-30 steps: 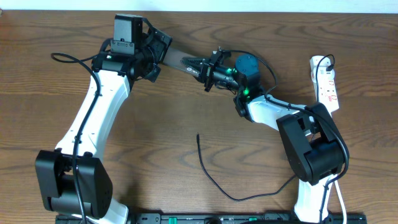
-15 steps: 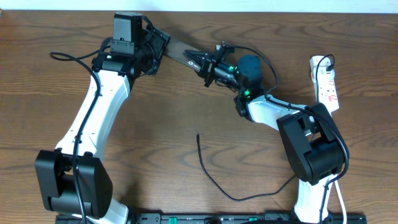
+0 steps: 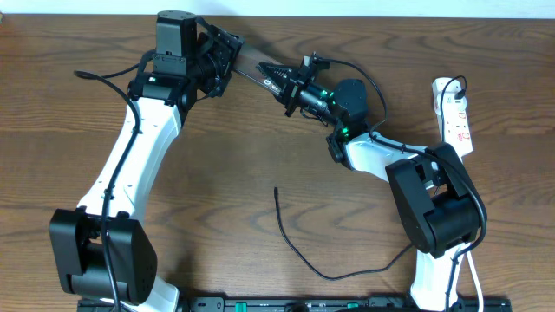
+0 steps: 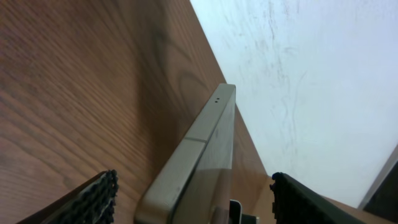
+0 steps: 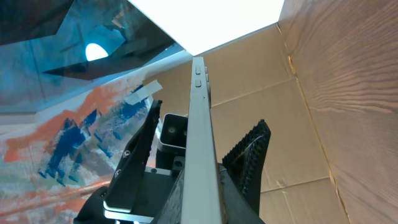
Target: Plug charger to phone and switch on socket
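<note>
Brown wood table (image 3: pixel 217 173) carries the charger (image 3: pixel 290 243) lying loose near its middle, its plug tip free, and the white socket (image 3: pixel 454 113) sits at the far right edge. The phone (image 3: pixel 251 69) is held above the far side, its right end clamped in the closed right gripper (image 3: pixel 279 80). The left gripper (image 3: pixel 224 59) straddles the phone's left end, fingers (image 4: pixel 93 196) spread and clear of it.

wooden table (image 3: pixel 234 173), white wall (image 4: pixel 311 81), cardboard panel (image 5: pixel 249 81)

Both arms extended forward, left hand (image 3: pixel 231 59) spread wide, right hand (image 3: pixel 276 80) pinched closed opposite it.
</note>
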Controlling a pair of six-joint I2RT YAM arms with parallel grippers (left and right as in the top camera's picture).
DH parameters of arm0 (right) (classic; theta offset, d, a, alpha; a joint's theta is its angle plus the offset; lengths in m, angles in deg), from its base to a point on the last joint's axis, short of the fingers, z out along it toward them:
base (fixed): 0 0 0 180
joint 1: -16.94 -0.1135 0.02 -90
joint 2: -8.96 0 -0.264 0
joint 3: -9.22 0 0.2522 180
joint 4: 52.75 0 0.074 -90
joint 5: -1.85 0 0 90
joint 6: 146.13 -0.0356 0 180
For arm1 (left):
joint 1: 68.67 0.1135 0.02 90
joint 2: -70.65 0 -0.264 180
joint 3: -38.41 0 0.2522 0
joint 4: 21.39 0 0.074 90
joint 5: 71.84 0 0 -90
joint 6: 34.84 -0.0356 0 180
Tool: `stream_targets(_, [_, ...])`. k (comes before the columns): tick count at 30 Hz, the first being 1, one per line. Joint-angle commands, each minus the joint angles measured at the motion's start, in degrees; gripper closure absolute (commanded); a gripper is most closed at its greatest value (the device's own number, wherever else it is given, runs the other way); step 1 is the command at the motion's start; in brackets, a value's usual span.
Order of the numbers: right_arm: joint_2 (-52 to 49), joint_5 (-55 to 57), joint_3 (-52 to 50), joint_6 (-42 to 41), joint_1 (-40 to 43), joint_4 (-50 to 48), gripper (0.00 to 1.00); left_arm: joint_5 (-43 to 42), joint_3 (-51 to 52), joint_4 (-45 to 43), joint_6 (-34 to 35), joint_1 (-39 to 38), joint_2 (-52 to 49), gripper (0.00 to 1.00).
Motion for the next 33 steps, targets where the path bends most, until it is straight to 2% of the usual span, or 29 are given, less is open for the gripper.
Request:
stream_targets(1, [0.0, 1.2, 0.6, -0.6, -1.1, -0.9, 0.99, -1.6, 0.2, -0.6, -0.7, 0.7, -0.9, 0.28])
stream_targets(3, [0.0, 1.2, 0.6, -0.6, -1.1, -0.9, 0.98, -1.9, 0.2, -0.6, -0.6, 0.9, -0.9, 0.3])
stream_targets(33, [0.0, 1.8, 0.6, -0.6, -1.2, -1.6, 0.99, -7.3, 2.9, -7.4, -1.0, 2.4, -1.0, 0.32])
